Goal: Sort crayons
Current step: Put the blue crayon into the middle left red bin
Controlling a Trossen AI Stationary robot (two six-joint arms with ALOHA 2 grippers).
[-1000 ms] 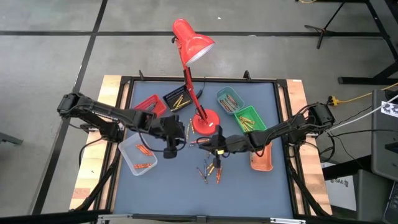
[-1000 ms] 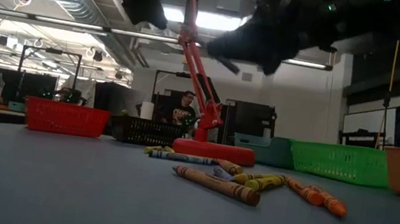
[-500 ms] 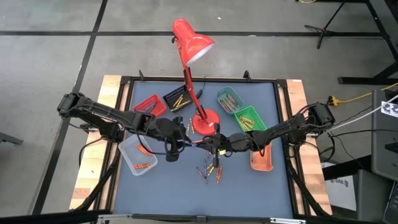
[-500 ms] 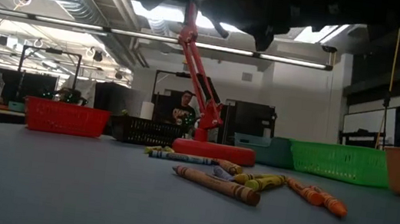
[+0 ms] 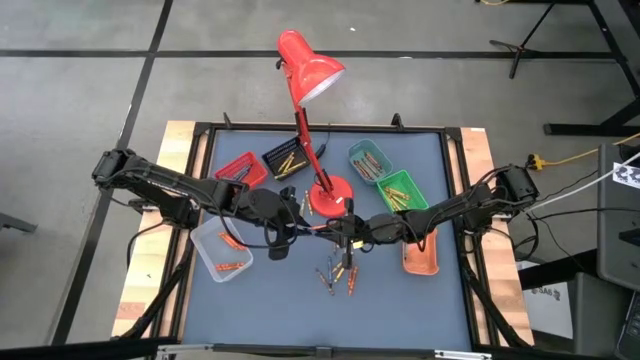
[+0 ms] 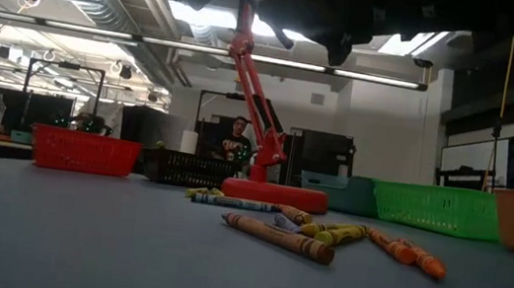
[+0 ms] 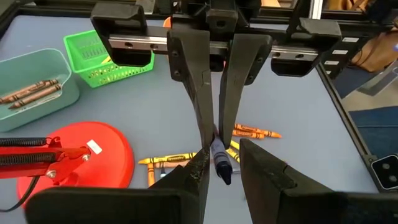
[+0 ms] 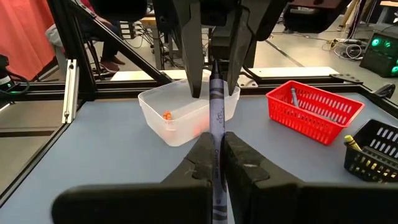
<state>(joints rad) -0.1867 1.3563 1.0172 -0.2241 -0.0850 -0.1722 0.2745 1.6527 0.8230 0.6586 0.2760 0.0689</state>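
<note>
My right gripper is shut on a blue-grey crayon, well above the table's middle. My left gripper faces it, open. Its two fingers stand on either side of the crayon's free end; I cannot tell whether they touch it. Several loose crayons lie flat on the blue table below the grippers. They also show in the low view. My right gripper pinches the crayon's wrapped shaft between its two fingers. The fingers lie level and point toward the table's left, and the crayon runs along them. Its free end sticks out ahead of the fingertips. The crayon is lifted clear of the table.
A red desk lamp's base stands just behind the grippers. Small trays ring the middle: clear at the left, red and black at the back, teal, green and orange at the right.
My left gripper has risen a little beside my right gripper, and its fingers now stand around the crayon's free end. My right gripper has risen a little with the crayon.
</note>
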